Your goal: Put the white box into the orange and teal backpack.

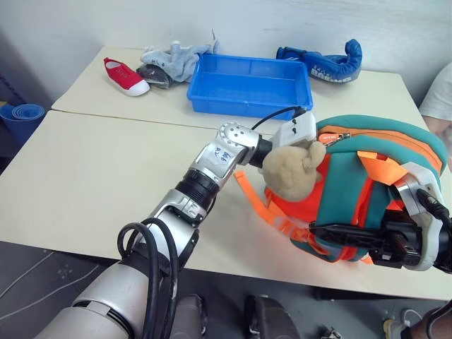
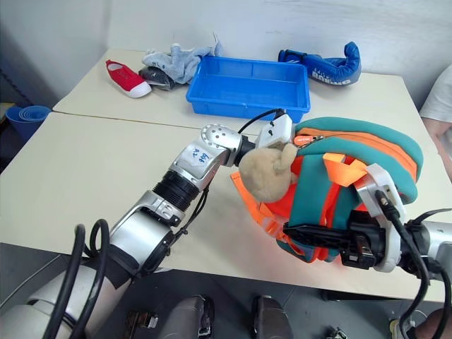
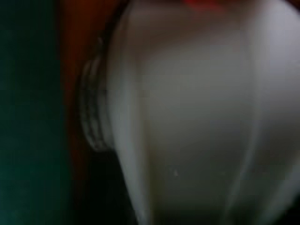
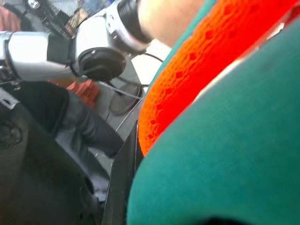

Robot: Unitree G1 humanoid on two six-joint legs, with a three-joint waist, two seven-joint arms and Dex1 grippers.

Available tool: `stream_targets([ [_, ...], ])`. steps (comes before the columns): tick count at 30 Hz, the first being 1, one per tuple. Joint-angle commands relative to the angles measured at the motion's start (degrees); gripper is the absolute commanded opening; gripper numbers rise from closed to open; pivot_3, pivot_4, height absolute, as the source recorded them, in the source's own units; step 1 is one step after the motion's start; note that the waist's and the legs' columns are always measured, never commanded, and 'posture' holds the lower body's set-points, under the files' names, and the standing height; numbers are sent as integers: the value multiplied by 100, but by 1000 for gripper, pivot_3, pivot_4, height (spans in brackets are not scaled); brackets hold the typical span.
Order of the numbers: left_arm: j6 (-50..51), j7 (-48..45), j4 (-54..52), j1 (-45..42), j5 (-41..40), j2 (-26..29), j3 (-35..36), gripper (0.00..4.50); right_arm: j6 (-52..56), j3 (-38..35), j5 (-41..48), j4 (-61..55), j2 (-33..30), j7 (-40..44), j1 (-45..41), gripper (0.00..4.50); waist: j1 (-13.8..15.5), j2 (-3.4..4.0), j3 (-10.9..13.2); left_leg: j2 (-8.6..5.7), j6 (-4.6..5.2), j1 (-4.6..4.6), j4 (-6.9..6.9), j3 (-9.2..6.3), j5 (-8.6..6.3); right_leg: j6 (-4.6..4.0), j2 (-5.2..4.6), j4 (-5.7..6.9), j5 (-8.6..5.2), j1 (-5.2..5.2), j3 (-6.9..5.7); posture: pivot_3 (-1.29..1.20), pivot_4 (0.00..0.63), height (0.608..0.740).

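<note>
The orange and teal backpack [image 1: 367, 191] stands at the near right edge of the desk [image 1: 92, 183], about 4 o'clock from the desk's middle, its lower corner hanging at the rim. The right gripper [image 2: 321, 244] is clamped tight on the backpack's lower near side at 5 o'clock. The left gripper [image 1: 311, 131] reaches in from 9 o'clock to the zipper opening at the backpack's top, just above the tan plush bear head [image 1: 293, 169]; its fingers are hidden, so I cannot tell how wide they stand. The left wrist view shows the white box [image 3: 197, 122] pressed close against teal and orange fabric. The near left half of the desk lies bare. Along the far edge sit one blue tray [image 1: 247, 85], one red shoe [image 1: 126, 76], one grey cloth heap [image 1: 173, 62] and one blue boxing glove [image 1: 325, 65].
</note>
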Motion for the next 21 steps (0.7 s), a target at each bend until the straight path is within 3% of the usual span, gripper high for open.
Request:
stream_targets([
  [1,-367,-215,-219,-3,-378,95,449,2916,-154,17,-71,-233,138,-84,39,0,-5,1,0,0,0,2,0,0,0,0,0,2,0,0,0,0,150,740],
  [3,-528,-467,-257,78,-523,240,633,3489,-201,10,-127,-254,201,-129,59,0,-27,3,-1,2,-4,3,0,0,2,0,2,5,0,0,0,0,150,740],
  [5,-826,-1062,-117,161,-633,731,822,4035,-252,-11,-231,-252,275,-161,91,0,-50,5,-1,2,-13,5,0,2,8,-1,3,10,0,-1,2,0,150,740],
  [13,-2035,-2730,640,475,-717,1970,1123,4035,-387,-122,-457,-117,476,-171,178,0,-65,9,-3,-1,-19,7,3,2,11,-6,1,16,-3,0,-6,0,150,740],
  [21,-1296,-2060,-1727,1318,-1438,1484,1150,4035,-373,33,-717,-23,396,64,143,0,7,9,-3,-4,-11,-4,19,-2,7,5,-7,29,3,11,-5,0,150,740],
])
